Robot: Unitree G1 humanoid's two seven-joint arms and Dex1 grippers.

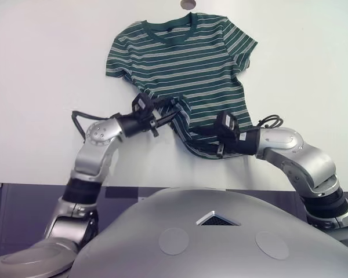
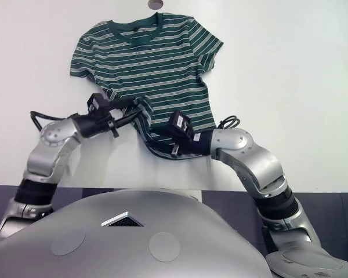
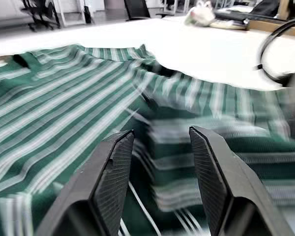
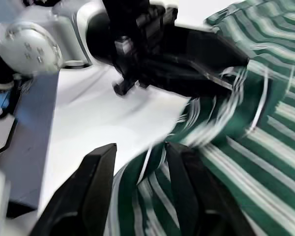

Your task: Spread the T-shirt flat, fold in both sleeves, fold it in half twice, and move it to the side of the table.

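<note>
The spreading step looks in hand: the striped T-shirt [image 1: 182, 63] lies on the desk [image 1: 40, 87], its rumpled hem just under the parted left pincer [image 3: 160, 140] and right pincer [image 4: 140, 152], which should next pinch and draw it flat.

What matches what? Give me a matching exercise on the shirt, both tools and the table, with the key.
1. green-and-white striped fabric T-shirt
2. left tool
3. right tool
4. white flat table

a. open, at the right side of the hem
b. carries the shirt
c. open, at the left side of the hem
d. collar far from the robot, hem rumpled

Pairs: 1-d, 2-c, 3-a, 4-b
</note>
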